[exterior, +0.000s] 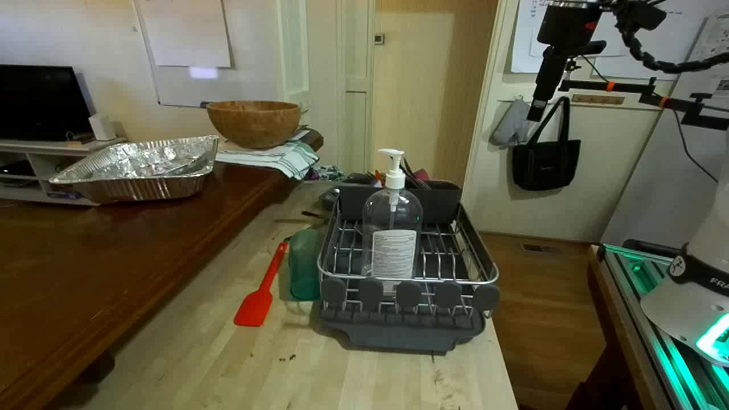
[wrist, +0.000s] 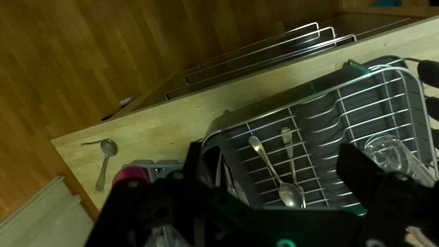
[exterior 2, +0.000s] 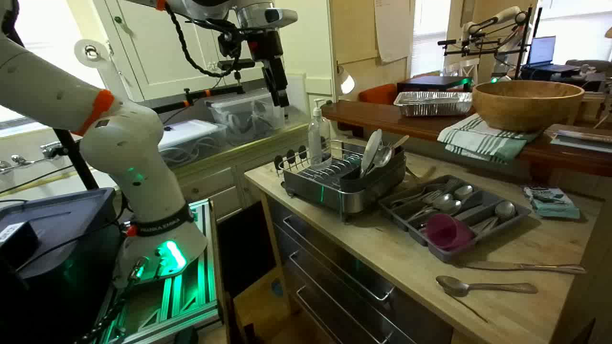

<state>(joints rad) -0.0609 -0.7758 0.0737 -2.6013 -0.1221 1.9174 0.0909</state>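
My gripper is open and empty in the wrist view (wrist: 274, 161), its dark fingers wide apart above the dish rack (wrist: 281, 99). In both exterior views the gripper (exterior: 535, 111) (exterior 2: 283, 102) hangs in the air, touching nothing. The grey rack with silver wires (exterior: 393, 336) (exterior 2: 313, 188) stands on the wooden counter. A clear pump bottle with a white label (exterior: 393, 250) (exterior 2: 315, 141) stands upright in it; its clear body shows by the right finger (wrist: 391, 157). Between the fingers a spoon (wrist: 289, 195) lies across another utensil (wrist: 288, 137) on the rack floor. Utensils stand in the rack's holder (exterior 2: 354, 181).
A red spatula (exterior: 256, 307) and a green cup (exterior: 304, 267) lie beside the rack. A cutlery tray (exterior 2: 442, 253) holds utensils and a pink cup (exterior 2: 447, 231). A knife (exterior 2: 530, 268) and spoon (exterior 2: 502, 287) lie nearby. The raised ledge bears a foil pan (exterior: 148, 191) and wooden bowl (exterior: 253, 125).
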